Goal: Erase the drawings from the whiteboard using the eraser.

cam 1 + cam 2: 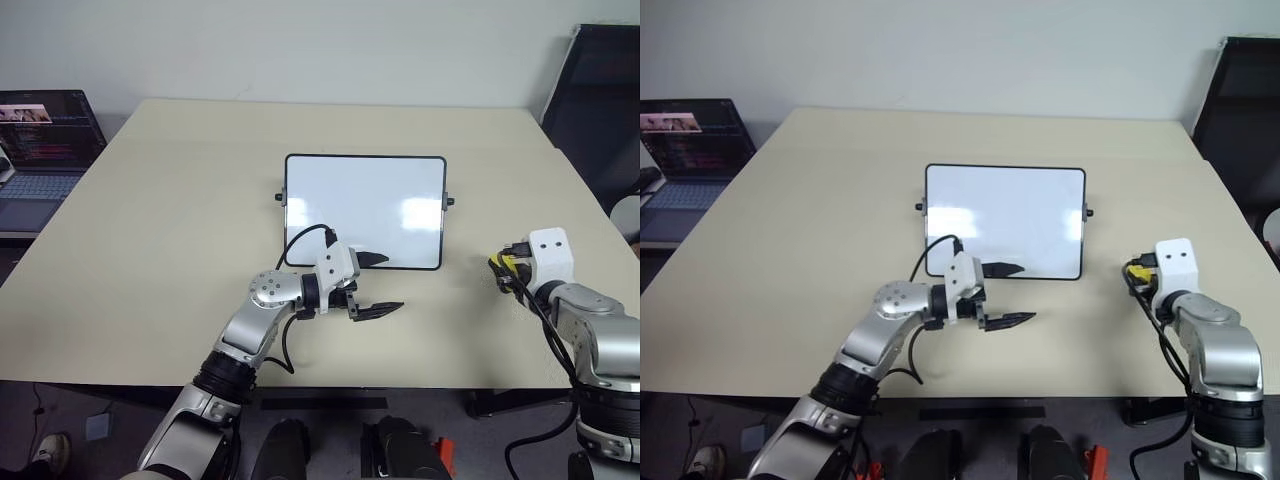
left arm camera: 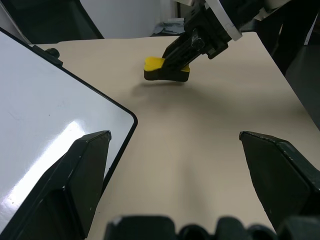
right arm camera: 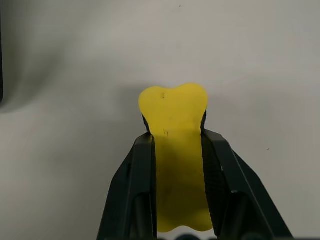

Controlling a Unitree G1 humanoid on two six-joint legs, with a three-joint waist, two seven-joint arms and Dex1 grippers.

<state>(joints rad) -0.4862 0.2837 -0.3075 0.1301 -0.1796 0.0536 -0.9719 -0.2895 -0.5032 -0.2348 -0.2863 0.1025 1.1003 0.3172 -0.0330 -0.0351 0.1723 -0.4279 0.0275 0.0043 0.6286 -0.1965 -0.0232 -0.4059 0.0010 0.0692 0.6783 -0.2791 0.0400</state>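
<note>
The right gripper (image 3: 177, 132) is clamped on the eraser (image 3: 175, 150), its two black fingers (image 3: 137, 185) pinching the yellow block across its narrow waist, with the eraser's long axis running straight out along the gripper and its flared end poking past the fingertips. In the head views the eraser (image 1: 1137, 272) sits low over the bare bench (image 1: 180, 200), near the bench's right edge and well clear of the whiteboard (image 1: 364, 210), which stands propped up near the middle of the bench with its long sides parallel to the bench's front edge. The board therefore lies to the left of the held eraser, and a little farther from the front edge; its right short side, with the small black knob, is the nearest part.

The left gripper (image 1: 372, 285) hangs over the board's front edge, pointing toward the bench's right side, its fingers spread wide and holding nothing; one finger overlaps the board's front rim, the other hovers over the bench just in front of it. The left wrist view looks across the board's front right corner to the eraser (image 2: 166, 69) beyond.

No drawings can be made out on the white surface, only ceiling glare, so the erasing looks largely done. Any further pass would call for the right arm to swing leftward over the frame.
</note>
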